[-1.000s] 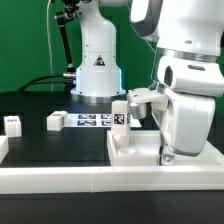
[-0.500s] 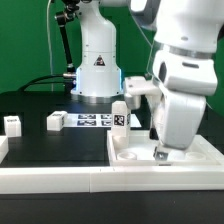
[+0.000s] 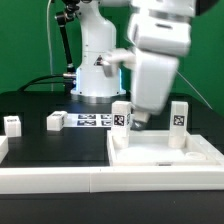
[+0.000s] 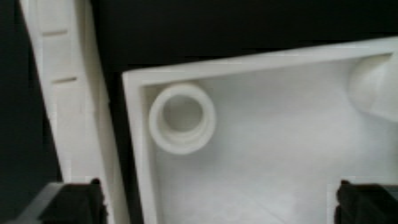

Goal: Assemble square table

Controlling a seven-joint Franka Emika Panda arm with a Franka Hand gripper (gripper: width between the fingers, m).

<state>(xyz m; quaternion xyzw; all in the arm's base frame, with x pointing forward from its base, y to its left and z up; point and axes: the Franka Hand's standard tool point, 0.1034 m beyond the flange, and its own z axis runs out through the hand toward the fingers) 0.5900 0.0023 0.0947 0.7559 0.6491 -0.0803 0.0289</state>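
The white square table top (image 3: pixel 165 158) lies rim-up at the front on the exterior view's right. Two white tagged legs stand upright in its far corners, one (image 3: pixel 121 114) at the left and one (image 3: pixel 179 114) at the right. My gripper (image 3: pixel 137 119) hangs between them above the top, open and empty. In the wrist view my gripper (image 4: pixel 224 202) shows dark fingertips (image 4: pixel 79 200) wide apart over the bare table top (image 4: pixel 285 160). A round white ring (image 4: pixel 178 118) sits near its corner; I cannot tell whether it is a socket or a leg end.
Two loose legs (image 3: pixel 12 123) (image 3: pixel 56 120) lie on the black table at the exterior view's left. The marker board (image 3: pixel 92 120) lies behind the top, before the robot base. A long white rail (image 3: pixel 60 176) runs along the front and beside the top (image 4: pixel 68 100).
My gripper has opened and moved away from the right-hand leg, which now stands free. The arm has risen and swung toward the exterior view's left.
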